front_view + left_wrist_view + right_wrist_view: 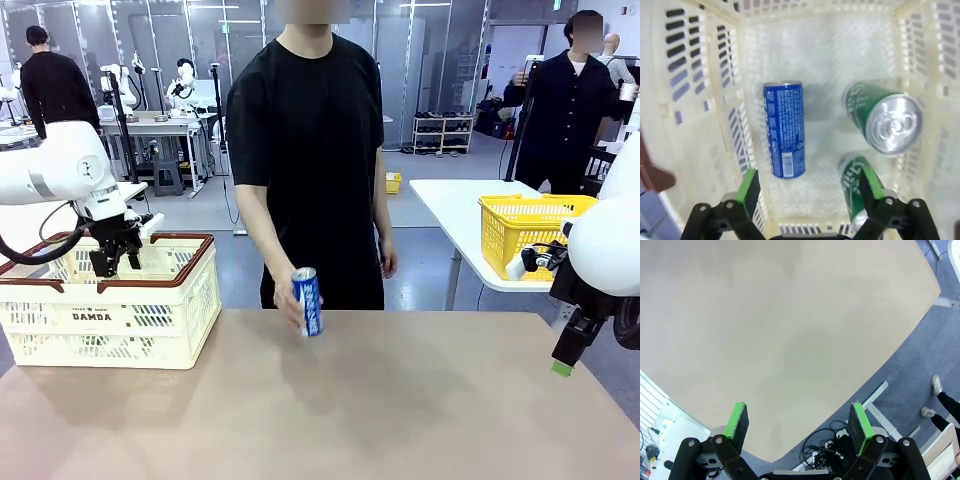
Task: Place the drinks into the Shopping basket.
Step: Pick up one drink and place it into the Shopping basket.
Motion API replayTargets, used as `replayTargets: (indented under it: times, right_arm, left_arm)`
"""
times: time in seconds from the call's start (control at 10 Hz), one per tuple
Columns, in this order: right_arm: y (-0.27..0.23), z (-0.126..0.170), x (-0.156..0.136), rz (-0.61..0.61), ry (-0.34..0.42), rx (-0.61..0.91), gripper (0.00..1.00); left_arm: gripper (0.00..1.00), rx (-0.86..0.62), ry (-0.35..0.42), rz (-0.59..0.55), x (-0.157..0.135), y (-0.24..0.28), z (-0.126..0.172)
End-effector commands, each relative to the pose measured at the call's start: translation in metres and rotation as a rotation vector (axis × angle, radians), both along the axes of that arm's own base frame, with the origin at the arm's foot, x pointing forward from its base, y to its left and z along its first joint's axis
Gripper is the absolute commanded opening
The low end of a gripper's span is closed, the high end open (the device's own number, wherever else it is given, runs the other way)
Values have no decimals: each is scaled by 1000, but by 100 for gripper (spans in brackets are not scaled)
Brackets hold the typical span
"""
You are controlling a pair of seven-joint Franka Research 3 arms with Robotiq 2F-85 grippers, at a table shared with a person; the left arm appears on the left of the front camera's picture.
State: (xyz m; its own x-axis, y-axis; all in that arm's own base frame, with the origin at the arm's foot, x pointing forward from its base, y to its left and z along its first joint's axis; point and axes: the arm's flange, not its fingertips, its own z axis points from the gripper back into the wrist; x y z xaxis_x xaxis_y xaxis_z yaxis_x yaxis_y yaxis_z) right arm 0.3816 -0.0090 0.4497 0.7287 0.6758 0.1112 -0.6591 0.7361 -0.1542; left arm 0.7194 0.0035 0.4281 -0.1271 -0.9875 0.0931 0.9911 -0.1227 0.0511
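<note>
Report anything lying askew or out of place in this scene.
Inside the Shopping basket, the blue can lies tipped on its side, while two green cans stand upright. No spill or dent shows.

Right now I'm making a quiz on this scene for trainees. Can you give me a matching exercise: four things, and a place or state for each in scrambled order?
Things:
1. blue can in the person's hand
2. left gripper
3. right gripper
4. two green cans

Places or states:
A. standing on the floor of the Shopping basket
B. open, over the bare table
C. open, above the basket's inside
D. held just above the table's far edge

Pairs: 1-D, 2-C, 3-B, 4-A
</note>
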Motion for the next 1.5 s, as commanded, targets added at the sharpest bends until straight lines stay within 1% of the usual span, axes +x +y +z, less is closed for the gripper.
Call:
replayTargets:
  times: [0.0, 0.1, 0.3, 0.5, 0.7, 0.9, 1.0, 1.1, 1.4]
  right_arm:
    - [2, 0, -1, -13, -2, 1, 100]
    - [2, 0, -1, -13, -2, 1, 100]
    - [2, 0, -1, -13, -2, 1, 100]
    - [2, 0, -1, -13, -2, 1, 100]
    - [2, 0, -1, -13, -2, 1, 100]
    - [2, 0, -1, -13, -2, 1, 100]
    - [2, 0, -1, -13, -2, 1, 100]
    - [2, 0, -1, -13, -2, 1, 100]
    - [2, 0, -1, -13, -2, 1, 100]
  left_arm:
    - [100, 46, -4, -50, -20, -3, 25]
    - [100, 42, -1, -66, -31, -5, 36]
    - [100, 51, -4, -82, -68, -11, 56]
    - [100, 10, -30, -137, -112, -18, 64]
    - [100, 4, -45, -231, -159, -27, 59]
    - [100, 8, -48, -335, -193, -38, 48]
    - [100, 15, -26, -386, -205, -44, 39]
    - [100, 13, -20, -398, -210, -46, 30]
    - [100, -9, -31, -433, -214, -44, 20]
